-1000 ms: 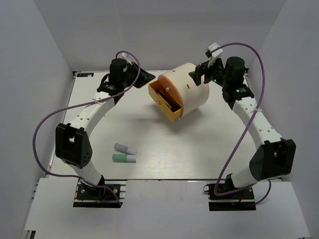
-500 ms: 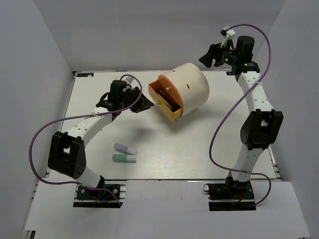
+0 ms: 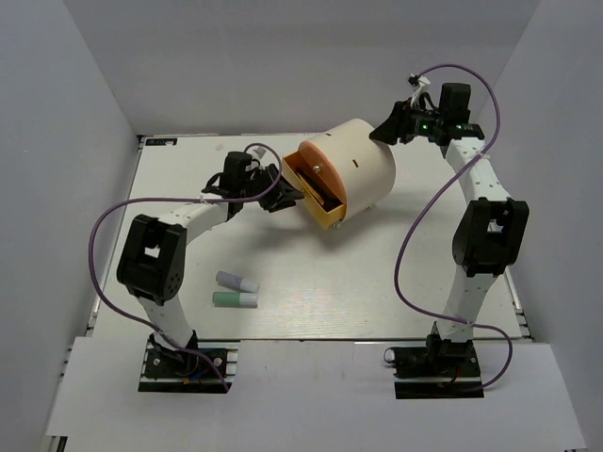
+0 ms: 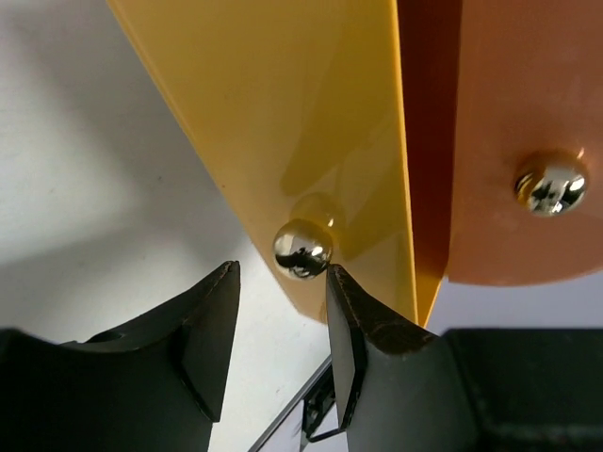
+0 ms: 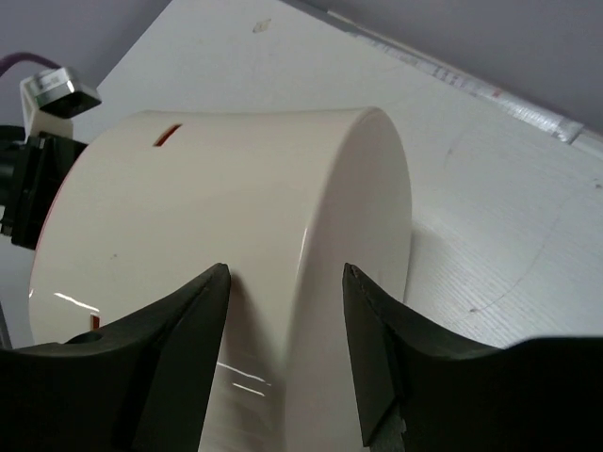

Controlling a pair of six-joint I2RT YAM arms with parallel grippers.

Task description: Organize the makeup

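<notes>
A lavender tube (image 3: 236, 281) and a mint green tube (image 3: 234, 299) lie side by side on the table at the near left, away from both arms. The cream drum (image 3: 353, 165) lies on its side with its yellow drawer (image 3: 325, 209) pulled out; dark items lie inside it. My left gripper (image 3: 288, 193) is at the drawer front. In the left wrist view the left gripper (image 4: 281, 273) is open, and the drawer's silver knob (image 4: 302, 248) sits just beyond the tips, touching the right finger (image 4: 363, 330). My right gripper (image 5: 285, 275) is open, hovering at the drum's (image 5: 236, 188) rear top.
The drum's orange face (image 4: 518, 113) carries a second silver knob (image 4: 551, 184) above the drawer. White walls close in the table (image 3: 424, 273) on three sides. A metal rail (image 5: 490, 89) runs along the far edge behind the drum.
My left arm swung from the back left over to the drawer front and its jaws opened. My right arm moved away from the drum, then came back down to its rear top.
</notes>
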